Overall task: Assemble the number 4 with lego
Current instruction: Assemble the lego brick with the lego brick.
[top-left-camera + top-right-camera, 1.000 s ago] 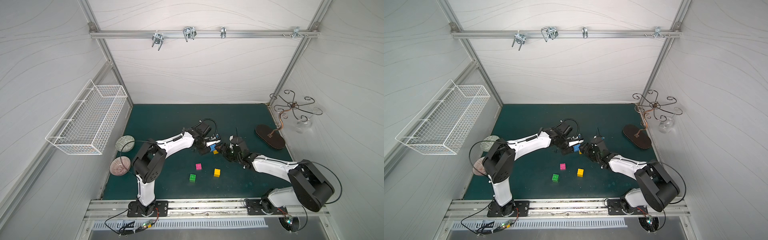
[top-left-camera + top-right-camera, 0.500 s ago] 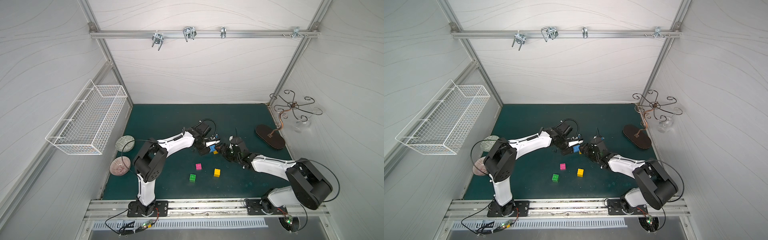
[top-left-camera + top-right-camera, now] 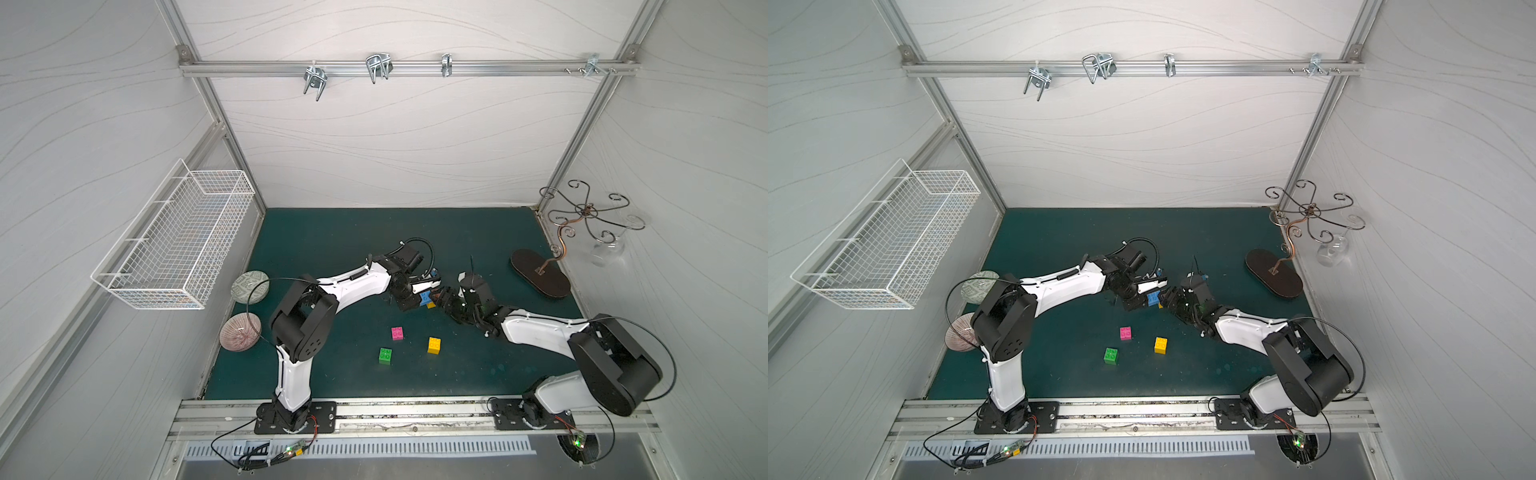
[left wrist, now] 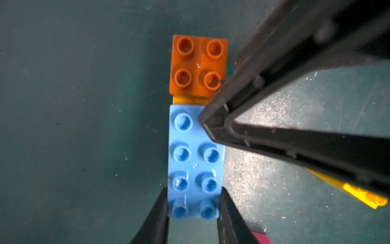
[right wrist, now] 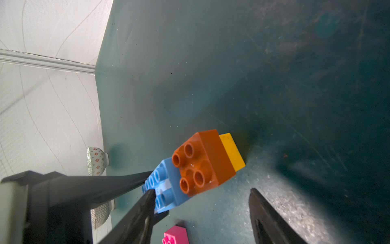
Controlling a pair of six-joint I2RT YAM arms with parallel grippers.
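R fingers (image 5: 268,221) closer, spread, L fingers (image 4: 156,217) clamp blue brick (image 4: 195,156) end

Only a thin strip of a yellow brick (image 4: 191,99) is showing under the orange brick (image 4: 198,65). A black finger (image 4: 263,80) of the right gripper (image 5: 201,191) is covering one stud of the blue brick (image 4: 195,160), and a second yellow brick (image 4: 367,199) is peeking out from behind it. The pink brick (image 5: 176,234) is getting cut off by the edge in both wrist views.

Wire basket (image 3: 174,237), scrolled hook stand (image 3: 540,274)
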